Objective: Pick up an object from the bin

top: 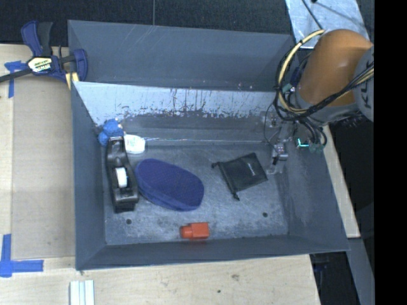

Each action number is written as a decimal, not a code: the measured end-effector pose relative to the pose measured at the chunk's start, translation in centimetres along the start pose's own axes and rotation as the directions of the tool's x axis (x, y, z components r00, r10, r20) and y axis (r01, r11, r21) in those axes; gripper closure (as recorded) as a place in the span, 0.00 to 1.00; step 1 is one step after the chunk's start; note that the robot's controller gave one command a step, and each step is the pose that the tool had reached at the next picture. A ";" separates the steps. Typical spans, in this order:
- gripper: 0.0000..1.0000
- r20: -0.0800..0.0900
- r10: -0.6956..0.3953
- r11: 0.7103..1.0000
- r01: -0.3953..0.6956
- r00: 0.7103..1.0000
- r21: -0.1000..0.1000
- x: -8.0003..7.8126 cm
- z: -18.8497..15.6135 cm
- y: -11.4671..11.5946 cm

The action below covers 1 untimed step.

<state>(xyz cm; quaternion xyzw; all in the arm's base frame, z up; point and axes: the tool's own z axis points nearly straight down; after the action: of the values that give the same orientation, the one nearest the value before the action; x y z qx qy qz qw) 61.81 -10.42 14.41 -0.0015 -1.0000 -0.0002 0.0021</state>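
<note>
Orange cover [334, 62] on the wrist sits over the bin's right wall, arm leaning in. The gripper [278, 156] points down, low at the right edge of a black flat pouch [241, 172]; wide or narrow, can't tell. Pouch lies flat on the floor of the grey metal bin [191, 62]. Left of pouch: dark blue oval case [170, 184], then black tape dispenser [121, 176], w/ white cap [135, 145] & small blue thing [109, 131] up-left. Below-left of pouch: orange block [194, 231].

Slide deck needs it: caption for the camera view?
Gripper beside a flat black pouch at right of the bin; blue oval case, tape dispenser, orange block leftward.
</note>
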 end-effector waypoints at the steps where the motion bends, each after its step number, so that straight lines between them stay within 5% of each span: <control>1: 0.00 0.001 -0.148 0.989 0.148 0.989 -0.001 1.7 7.7 2.8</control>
<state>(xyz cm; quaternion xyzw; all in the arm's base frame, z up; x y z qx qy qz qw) 60.06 -7.65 6.75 0.0730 -0.9973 -0.0008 0.0015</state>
